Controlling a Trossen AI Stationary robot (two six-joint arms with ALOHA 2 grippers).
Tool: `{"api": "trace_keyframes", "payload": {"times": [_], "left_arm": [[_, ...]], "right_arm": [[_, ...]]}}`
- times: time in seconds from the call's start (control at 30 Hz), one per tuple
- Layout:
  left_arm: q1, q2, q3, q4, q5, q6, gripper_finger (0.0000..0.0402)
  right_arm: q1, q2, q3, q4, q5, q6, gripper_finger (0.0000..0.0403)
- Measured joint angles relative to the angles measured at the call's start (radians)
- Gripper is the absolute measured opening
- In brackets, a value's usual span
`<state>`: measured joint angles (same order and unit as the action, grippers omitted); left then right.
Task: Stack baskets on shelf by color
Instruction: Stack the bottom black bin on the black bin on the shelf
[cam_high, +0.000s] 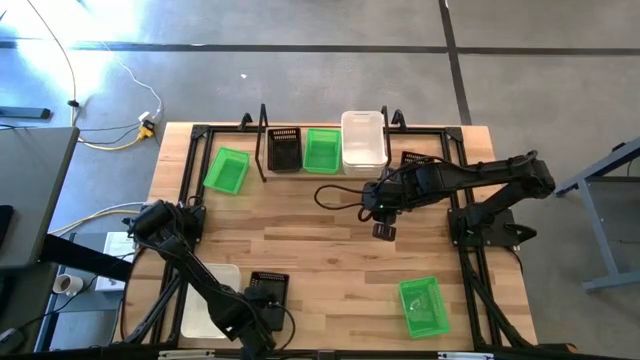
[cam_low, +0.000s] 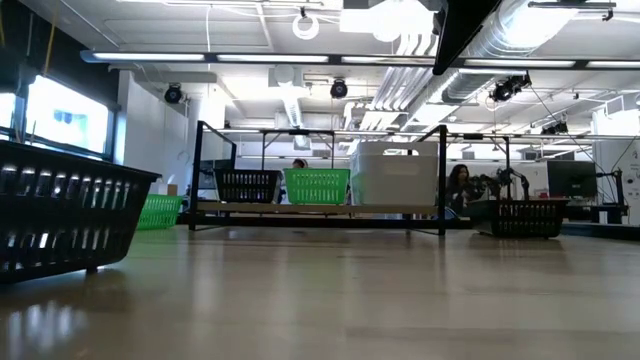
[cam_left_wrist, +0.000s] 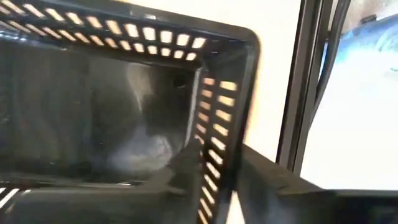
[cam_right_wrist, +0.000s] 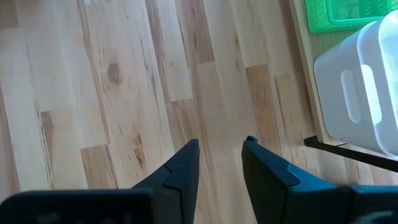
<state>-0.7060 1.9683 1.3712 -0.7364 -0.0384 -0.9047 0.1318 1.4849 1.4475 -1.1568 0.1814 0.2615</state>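
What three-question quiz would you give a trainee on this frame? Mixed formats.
1. True or false: the right hand holds a green basket.
2. Pick one: the left hand is at the wall of A) a green basket, B) the near black basket, C) a white basket.
3. Fill in: ___ baskets sit on the shelf.

Key: 1 false, it is open and empty over bare tabletop; 2 B; 3 four.
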Motion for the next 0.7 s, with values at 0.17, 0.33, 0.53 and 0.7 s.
{"api": "trace_keyframes", "payload": {"times": [0.17,0.33,0.53,0.7], "left_arm": [[0.017,-0.01,0.027,-0.047,-0.002,0.012,0.0011],[0.049,-0.02,0.094,-0.165,-0.007,0.077,0.0007],[0.104,-0.062,0.154,-0.264,-0.089,0.197,0.0004],[0.168,-0.146,0.154,-0.335,-0.183,0.285,0.0003]], "right_arm": [[0.0,0.0,0.0,-0.001,0.0,0.001,0.0108],[0.0,0.0,0.0,-0.003,0.0,0.0,0.0108],[0.0,0.0,0.0,-0.005,0.002,0.022,0.0108],[0.0,-0.005,0.002,-0.008,0.029,0.047,0.0108]]}}
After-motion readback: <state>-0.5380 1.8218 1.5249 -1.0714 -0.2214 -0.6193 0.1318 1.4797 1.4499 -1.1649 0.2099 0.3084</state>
